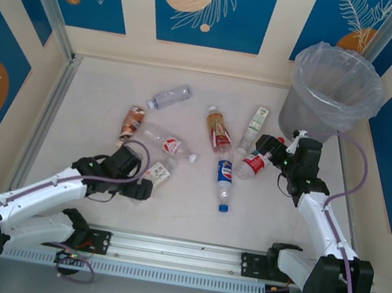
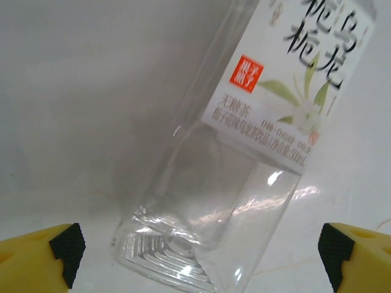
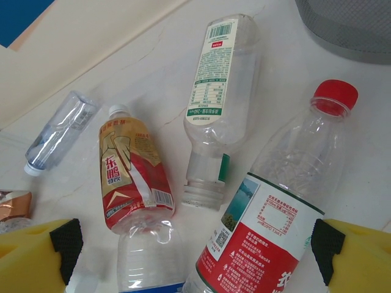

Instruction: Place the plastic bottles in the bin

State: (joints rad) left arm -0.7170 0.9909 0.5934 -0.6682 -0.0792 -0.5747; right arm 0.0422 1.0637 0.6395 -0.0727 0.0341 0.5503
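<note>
Left gripper [image 2: 201, 253] and right gripper [image 3: 197, 245] are held with jaws spread, so the white-labelled clear plastic bottle [image 2: 238, 177] and red-capped clear plastic bottle [image 3: 278, 195] can each be straddled.

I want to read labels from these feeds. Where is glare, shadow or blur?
Left wrist: the clear bottle shows a sharp label, white glints on its base, soft shadow left of it. Right wrist: print on the red-capped bottle is crisp. Top external: the bin liner shines; labels too small to read.
</note>
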